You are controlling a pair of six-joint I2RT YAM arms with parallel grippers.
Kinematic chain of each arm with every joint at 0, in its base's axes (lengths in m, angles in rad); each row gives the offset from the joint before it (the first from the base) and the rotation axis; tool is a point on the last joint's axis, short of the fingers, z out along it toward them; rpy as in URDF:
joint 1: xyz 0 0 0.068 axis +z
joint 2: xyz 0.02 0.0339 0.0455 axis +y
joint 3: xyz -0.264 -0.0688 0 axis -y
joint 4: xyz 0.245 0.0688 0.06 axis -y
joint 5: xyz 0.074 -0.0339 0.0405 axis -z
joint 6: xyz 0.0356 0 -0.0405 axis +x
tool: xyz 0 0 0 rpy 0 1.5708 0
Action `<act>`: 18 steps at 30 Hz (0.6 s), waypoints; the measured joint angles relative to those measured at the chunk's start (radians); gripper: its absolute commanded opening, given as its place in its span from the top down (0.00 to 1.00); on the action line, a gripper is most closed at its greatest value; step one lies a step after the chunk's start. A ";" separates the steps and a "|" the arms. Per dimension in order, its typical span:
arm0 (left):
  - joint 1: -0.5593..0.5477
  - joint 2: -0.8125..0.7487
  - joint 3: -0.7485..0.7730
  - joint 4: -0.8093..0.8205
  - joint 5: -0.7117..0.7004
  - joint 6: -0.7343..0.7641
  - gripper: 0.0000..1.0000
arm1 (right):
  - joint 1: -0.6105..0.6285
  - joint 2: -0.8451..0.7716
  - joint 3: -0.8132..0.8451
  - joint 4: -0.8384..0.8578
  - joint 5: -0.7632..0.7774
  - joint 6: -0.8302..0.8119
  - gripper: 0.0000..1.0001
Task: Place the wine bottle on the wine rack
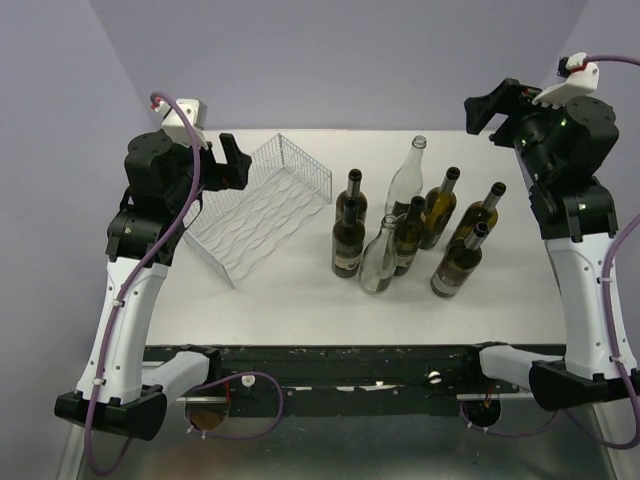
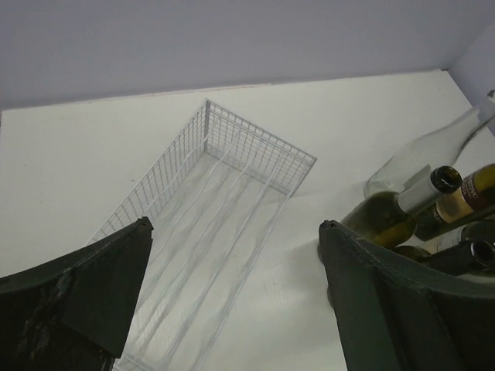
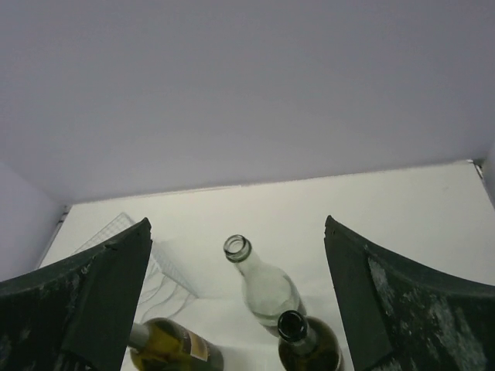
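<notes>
My L gripper point(image 1: 232, 158) is spread wide, empty, hovering over the far-left edge of the wine rack point(image 1: 262, 212) nr the far-left corner. R gripper point(image 1: 488, 108) is spread too, above the far-right corner. Wine bottles point(image 1: 440, 210) stand mid-table, right of the rack, btwn my 2 grippers.

No text is readable; the labels on the wine bottles point(image 1: 348, 245) are too small to make out.

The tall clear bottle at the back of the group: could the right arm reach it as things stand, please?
Probably yes: the right gripper hangs open above the far right, and the tall clear bottle stands at the group's back, neck unobstructed.
</notes>
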 measured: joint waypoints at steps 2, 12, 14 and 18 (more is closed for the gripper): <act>0.000 -0.010 -0.019 0.008 0.040 0.001 0.01 | 0.000 0.026 0.059 -0.025 -0.089 -0.016 0.01; 0.000 -0.055 -0.112 0.077 0.259 0.014 0.01 | 0.188 0.126 0.119 -0.159 -0.318 -0.083 0.09; 0.000 -0.055 -0.123 0.085 0.286 0.015 0.01 | 0.282 0.141 0.127 -0.195 -0.286 -0.113 0.11; 0.000 -0.055 -0.129 0.099 0.320 0.017 0.01 | 0.508 0.218 0.142 -0.245 -0.208 -0.159 0.12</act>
